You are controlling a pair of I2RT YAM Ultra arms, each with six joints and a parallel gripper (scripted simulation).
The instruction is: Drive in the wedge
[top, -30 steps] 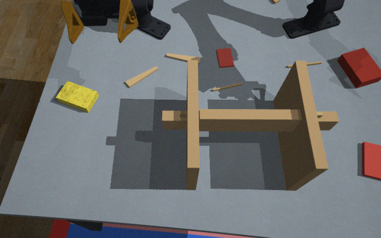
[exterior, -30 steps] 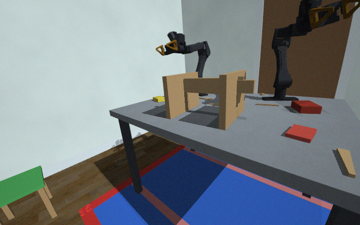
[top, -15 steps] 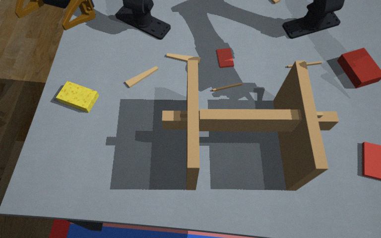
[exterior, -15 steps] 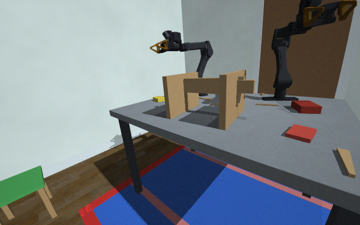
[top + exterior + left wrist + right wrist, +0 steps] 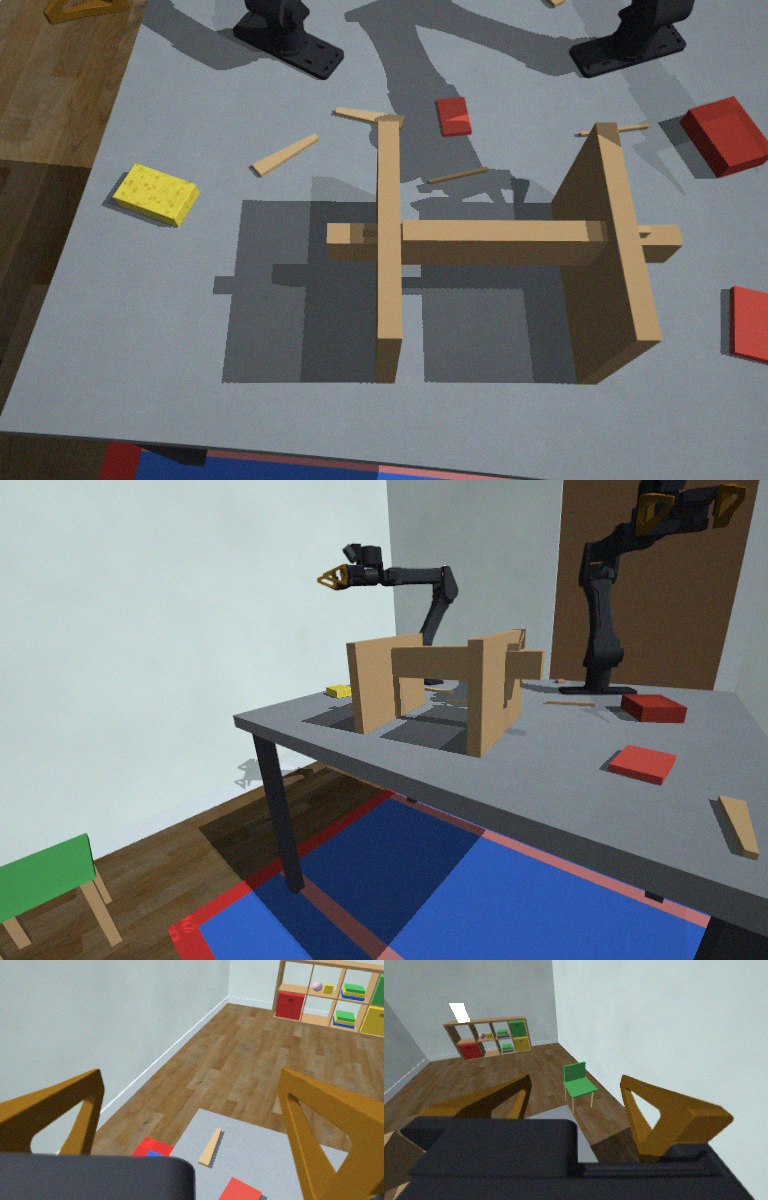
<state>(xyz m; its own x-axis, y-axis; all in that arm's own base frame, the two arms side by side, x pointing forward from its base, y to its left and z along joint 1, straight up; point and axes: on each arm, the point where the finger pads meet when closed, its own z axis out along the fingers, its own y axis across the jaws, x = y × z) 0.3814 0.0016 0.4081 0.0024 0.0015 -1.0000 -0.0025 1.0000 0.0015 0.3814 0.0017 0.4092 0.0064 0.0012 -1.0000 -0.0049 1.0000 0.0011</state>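
The rail (image 5: 492,230) (image 5: 430,661) runs through two upright boards, one at picture left (image 5: 388,254) (image 5: 376,689) and one at picture right (image 5: 628,226) (image 5: 492,695). Both tenon ends stick out, each with a dark slot mark beside its board; I cannot tell whether a wedge sits in either. The left board looks against the rail's shoulder; the right joint is hidden. Loose wedges (image 5: 286,154) (image 5: 362,114) (image 5: 739,826) (image 5: 211,1148) lie on the table. My left gripper (image 5: 684,520) (image 5: 191,1078) and right gripper (image 5: 320,580) (image 5: 576,1080) are open, empty and high, away from the assembly.
A yellow sponge (image 5: 155,194) (image 5: 338,691) lies at picture left. A red box (image 5: 724,135) (image 5: 653,706) and flat red block (image 5: 750,325) (image 5: 642,763) lie at picture right. A small red block (image 5: 453,117) and thin sticks (image 5: 457,175) (image 5: 634,128) lie behind the rail.
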